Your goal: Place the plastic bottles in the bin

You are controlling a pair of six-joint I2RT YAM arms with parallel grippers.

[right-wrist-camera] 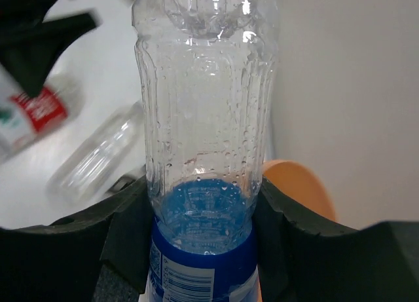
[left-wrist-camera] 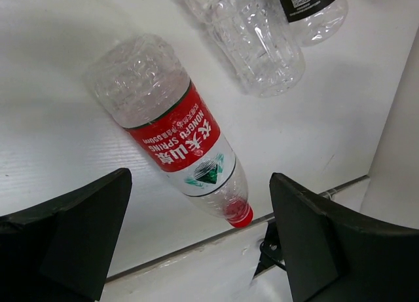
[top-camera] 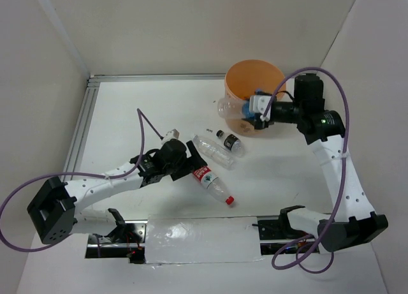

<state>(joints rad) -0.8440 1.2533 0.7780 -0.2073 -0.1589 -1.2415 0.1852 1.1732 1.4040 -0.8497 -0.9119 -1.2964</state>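
My right gripper is shut on a clear bottle with a blue label, holding it over the front rim of the orange bin. In the right wrist view the bottle stands between my fingers with the bin's rim behind. My left gripper is open above a red-label, red-cap bottle lying on the table. In the left wrist view that bottle lies between my fingers. A clear unlabelled bottle and a black-label bottle lie beside it.
A metal rail runs along the table's left edge. A white strip covers the near edge between the arm bases. White walls close in the left, back and right sides.
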